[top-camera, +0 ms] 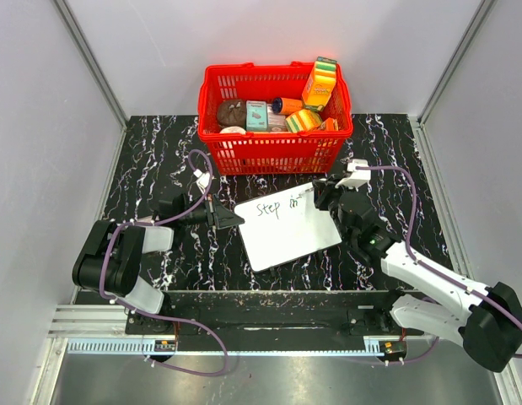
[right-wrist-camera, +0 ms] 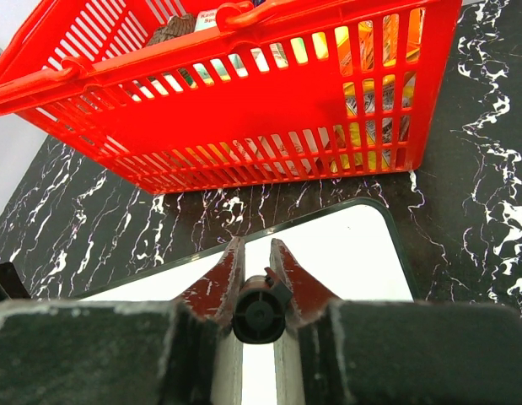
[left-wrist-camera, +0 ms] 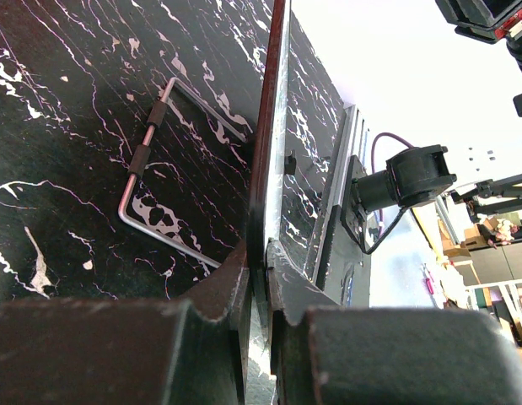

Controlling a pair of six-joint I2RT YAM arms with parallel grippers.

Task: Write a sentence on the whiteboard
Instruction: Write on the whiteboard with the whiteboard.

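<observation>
Table (top-camera: 159, 152): black marble-patterned surface under both sets of fingers.
Red basket (top-camera: 276, 143): plastic, filled with groceries, just beyond the right fingertips.
Whiteboard (top-camera: 286, 236): held up off the table, tilted and slightly askew between the two grippers, just short of the basket.
Left gripper (top-camera: 225, 218): fingers clenched on the whiteboard's left edge.
Right gripper (top-camera: 322, 196): fingers clenched on a black marker (right-wrist-camera: 259, 314), tip down over the board's far right corner.
Sentence (top-camera: 282, 205): "Step" and the start of a second word, just left of the right fingers; unfinished.
Handling: the board looks thin, stiff, light and smooth, so it would likely slide under pen pressure. The bare edge is the best place to pinch it, clear of the ink.
</observation>
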